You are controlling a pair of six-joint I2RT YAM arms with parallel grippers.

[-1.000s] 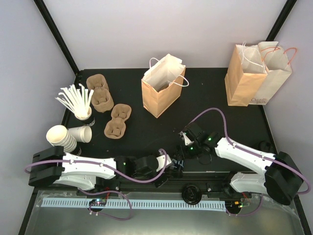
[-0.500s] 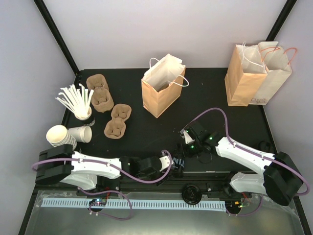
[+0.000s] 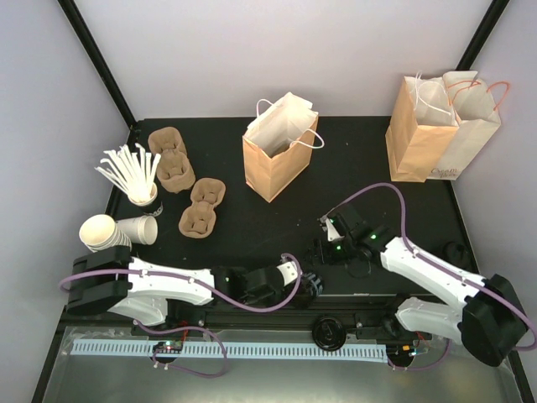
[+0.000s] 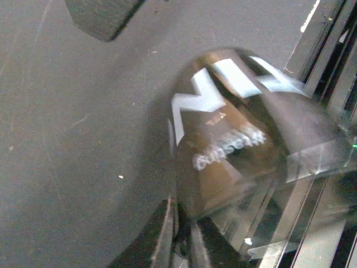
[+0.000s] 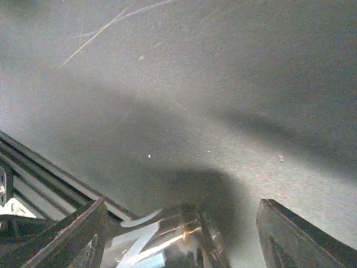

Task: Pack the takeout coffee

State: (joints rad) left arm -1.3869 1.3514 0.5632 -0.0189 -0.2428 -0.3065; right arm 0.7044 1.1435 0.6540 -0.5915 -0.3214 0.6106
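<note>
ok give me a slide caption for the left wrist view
Left wrist close-up: the glossy black lid of the takeout coffee, streaked with white reflections, against the dark table.

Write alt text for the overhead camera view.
The left gripper and right gripper are close together at the front middle of a black table. Behind them stands an open brown paper bag; brown cup carriers and white paper cups sit at left, two more bags at right.
</note>
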